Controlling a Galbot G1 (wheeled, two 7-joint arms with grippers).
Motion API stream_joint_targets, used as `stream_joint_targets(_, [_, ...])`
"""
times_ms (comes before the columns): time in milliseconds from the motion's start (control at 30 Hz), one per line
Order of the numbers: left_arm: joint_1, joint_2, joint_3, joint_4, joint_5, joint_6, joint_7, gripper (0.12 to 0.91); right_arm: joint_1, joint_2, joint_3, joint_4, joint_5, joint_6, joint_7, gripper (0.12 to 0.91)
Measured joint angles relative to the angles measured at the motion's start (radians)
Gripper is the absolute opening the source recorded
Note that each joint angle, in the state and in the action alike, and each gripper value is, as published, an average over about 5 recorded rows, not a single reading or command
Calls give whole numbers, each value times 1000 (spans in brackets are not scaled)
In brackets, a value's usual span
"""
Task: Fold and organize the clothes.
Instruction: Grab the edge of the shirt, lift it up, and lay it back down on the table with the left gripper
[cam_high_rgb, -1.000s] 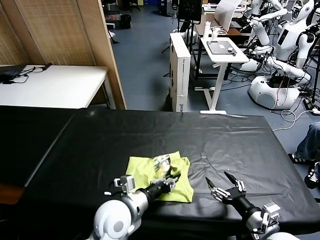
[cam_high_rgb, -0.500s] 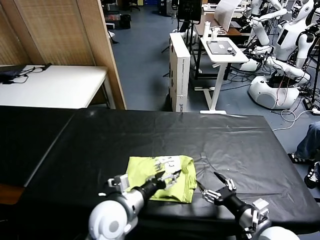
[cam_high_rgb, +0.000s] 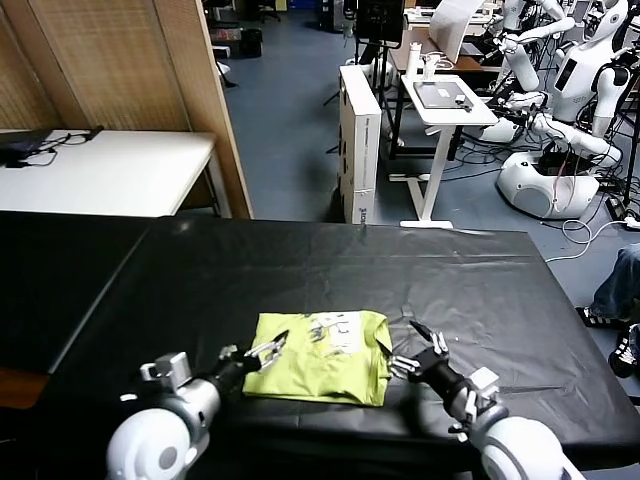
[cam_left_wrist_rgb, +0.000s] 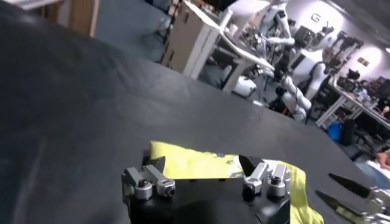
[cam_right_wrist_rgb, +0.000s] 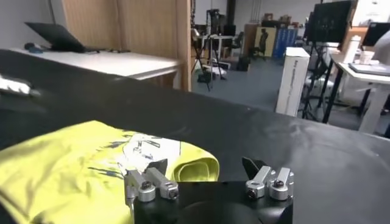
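The lime yellow-green T-shirt (cam_high_rgb: 318, 358) lies folded in a small flat rectangle on the black table cloth (cam_high_rgb: 300, 270), near the front edge. A white print (cam_high_rgb: 337, 323) shows on its far side. My left gripper (cam_high_rgb: 268, 349) hovers open at the shirt's left edge with nothing between its fingers. In the left wrist view the shirt (cam_left_wrist_rgb: 195, 167) lies just ahead of that gripper (cam_left_wrist_rgb: 203, 165). My right gripper (cam_high_rgb: 408, 348) is open just right of the shirt's right edge. The right wrist view shows the shirt's rolled fold (cam_right_wrist_rgb: 194, 167) close to this gripper (cam_right_wrist_rgb: 205, 165), apart from it.
A white table (cam_high_rgb: 110, 170) and a wooden screen (cam_high_rgb: 130, 70) stand at the back left. Behind the table are a white box (cam_high_rgb: 360, 140), a standing desk (cam_high_rgb: 450, 100) and other robots (cam_high_rgb: 570, 90). A person's legs (cam_high_rgb: 615, 290) are at the right edge.
My left gripper let go of the shirt and drew back to the left. The right gripper moved in toward the shirt's right edge. The shirt now lies flatter.
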Motion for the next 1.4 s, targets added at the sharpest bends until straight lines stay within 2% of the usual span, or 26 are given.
stream_joint_targets(100, [14, 0, -4, -1, 42, -26, 21, 907, -5, 1, 10, -6, -19, -19, 13, 907])
stream_joint_targets(200, [28, -3, -10, -2, 63, -46, 30, 907, -17, -1, 28, 1, -1, -19, 12, 907])
stream_joint_targets(533, [49, -45, -22, 23, 150, -129, 57, 907, -94, -26, 128, 95, 174, 25, -14, 907])
stream_joint_targets(700, [49, -81, -20, 57, 191, -173, 87, 907, -120, -45, 172, 156, 251, 26, -13, 907])
stream_joint_targets(1033, [29, -147, -6, 135, 194, -198, 120, 907, -146, -72, 219, 227, 291, 26, -18, 907])
stream_joint_targets(1400, [19, -174, -6, 200, 184, -222, 138, 894, -170, -82, 236, 237, 297, 26, -21, 907])
